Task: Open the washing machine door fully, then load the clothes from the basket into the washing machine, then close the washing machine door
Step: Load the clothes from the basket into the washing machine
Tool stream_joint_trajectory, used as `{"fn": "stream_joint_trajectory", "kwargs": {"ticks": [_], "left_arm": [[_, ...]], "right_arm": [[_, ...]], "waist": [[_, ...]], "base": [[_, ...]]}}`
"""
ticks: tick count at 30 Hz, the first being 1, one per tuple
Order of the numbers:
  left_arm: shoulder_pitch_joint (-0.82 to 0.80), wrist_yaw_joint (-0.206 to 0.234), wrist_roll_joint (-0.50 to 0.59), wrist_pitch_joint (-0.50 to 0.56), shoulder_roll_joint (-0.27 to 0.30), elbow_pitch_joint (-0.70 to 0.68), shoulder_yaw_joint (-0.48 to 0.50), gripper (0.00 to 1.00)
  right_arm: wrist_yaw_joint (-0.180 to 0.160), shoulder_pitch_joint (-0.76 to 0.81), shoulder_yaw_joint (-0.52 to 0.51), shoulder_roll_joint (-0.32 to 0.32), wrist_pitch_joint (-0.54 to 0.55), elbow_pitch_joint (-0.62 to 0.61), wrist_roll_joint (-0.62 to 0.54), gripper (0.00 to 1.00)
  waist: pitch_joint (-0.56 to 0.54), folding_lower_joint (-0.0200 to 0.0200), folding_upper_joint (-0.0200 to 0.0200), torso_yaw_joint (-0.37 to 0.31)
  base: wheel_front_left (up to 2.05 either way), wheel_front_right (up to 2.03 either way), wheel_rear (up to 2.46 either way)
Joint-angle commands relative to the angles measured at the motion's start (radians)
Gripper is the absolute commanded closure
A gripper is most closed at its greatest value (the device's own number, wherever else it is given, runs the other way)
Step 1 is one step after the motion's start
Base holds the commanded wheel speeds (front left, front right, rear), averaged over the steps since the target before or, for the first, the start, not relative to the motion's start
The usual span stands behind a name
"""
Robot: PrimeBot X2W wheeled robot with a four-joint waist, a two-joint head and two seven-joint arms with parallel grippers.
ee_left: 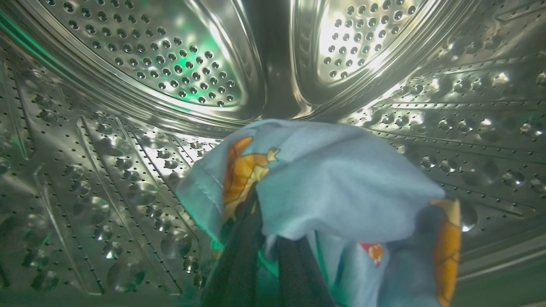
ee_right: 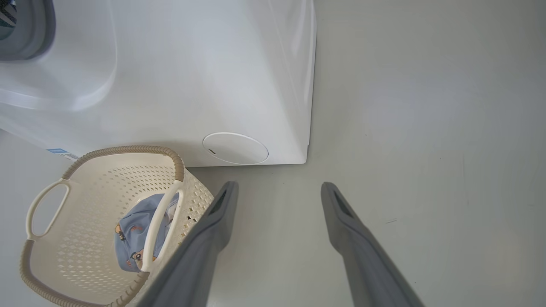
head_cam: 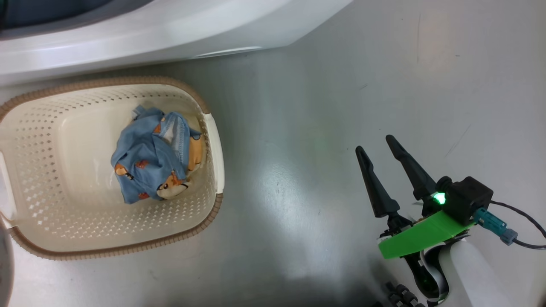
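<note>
As left gripper [ee_left: 268,256] clamps clothes [ee_left: 341,183], right gripper [head_cam: 375,144] spread, empty

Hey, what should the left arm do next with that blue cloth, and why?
Probably open the left end effector: it grips a blue bear-print cloth deep inside the steel drum, so letting go loads it. Another piece waits in the basket.

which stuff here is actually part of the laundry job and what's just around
Job: washing machine, its drum, basket, clothes in the basket, bear-print cloth held by the left gripper, open right gripper.
Just around: grey floor, round cover flap low on the machine, blue sticker.
</note>
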Motion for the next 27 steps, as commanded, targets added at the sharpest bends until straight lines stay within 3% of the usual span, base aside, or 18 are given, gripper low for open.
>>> {"fn": "stream_joint_trajectory", "kwargs": {"ticks": [1,4,5,17,27], "left_arm": [[-0.019,-0.004,-0.007,-0.004,0.052,-0.007,0.003,1.0],[-0.03,-0.001,-0.007,-0.02,0.055,0.016,0.0,0.98],[-0.032,0.001,-0.008,-0.026,0.054,0.023,-0.001,0.03],[0.008,0.05,-0.023,-0.064,0.001,0.051,-0.004,0.0],[0.132,0.052,-0.038,-0.069,-0.026,-0.026,0.004,0.0]], "right_arm": [[0.002,0.017,0.024,-0.004,-0.005,-0.014,-0.001,0.0],[0.002,0.017,0.02,-0.002,-0.005,-0.014,-0.004,0.0],[0.002,0.017,0.018,-0.002,-0.005,-0.014,-0.003,0.0],[0.002,0.022,0.001,-0.006,-0.005,-0.006,-0.011,0.0],[0.002,0.037,-0.01,-0.008,-0.005,0.009,-0.006,0.0]], "waist": [[0.003,0.0,0.0,-0.002],[0.003,0.0,0.0,-0.003],[0.002,0.0,0.0,-0.002],[-0.072,0.0,0.0,0.044],[-0.157,0.0,0.0,0.075]], "base": [[0.0,0.0,0.0],[0.0,0.0,0.0],[0.0,0.0,0.0],[0.0,0.0,0.0],[0.0,0.0,0.0]]}}
